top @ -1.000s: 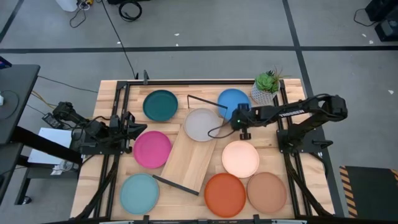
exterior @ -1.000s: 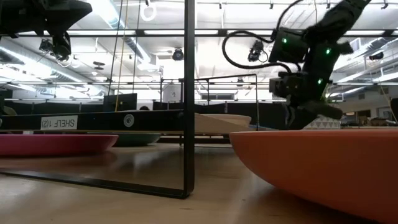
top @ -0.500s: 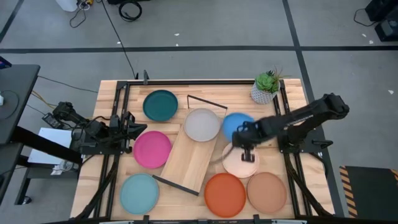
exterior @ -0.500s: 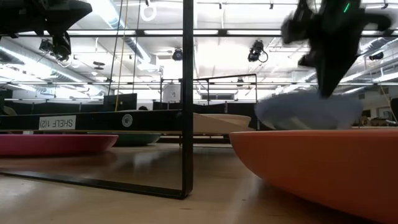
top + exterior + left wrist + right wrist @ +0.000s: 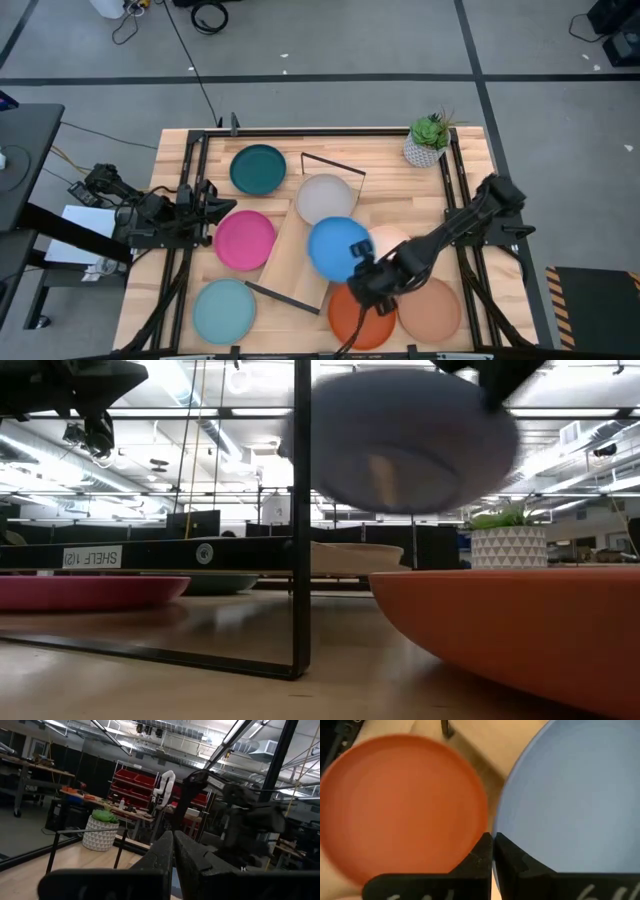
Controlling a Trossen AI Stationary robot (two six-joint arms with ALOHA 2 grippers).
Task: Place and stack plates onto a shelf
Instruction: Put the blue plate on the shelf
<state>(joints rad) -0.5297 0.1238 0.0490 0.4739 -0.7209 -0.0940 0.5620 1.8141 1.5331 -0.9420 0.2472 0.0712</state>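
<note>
High view: right gripper (image 5: 362, 272) held blue plate (image 5: 337, 247) by its rim, jaws clenched on it, over shelf (image 5: 300, 262) edge near orange plate (image 5: 360, 312). Low view alone showed the plate raised above the table w/ its underside visible; left gripper (image 5: 205, 208) waited at table's left edge, jaws pressed together per its wrist view.

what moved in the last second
The right tool, shut on the blue plate, carried it from beside the plant across to above the shelf. The left tool and the other plates stayed put.
</note>
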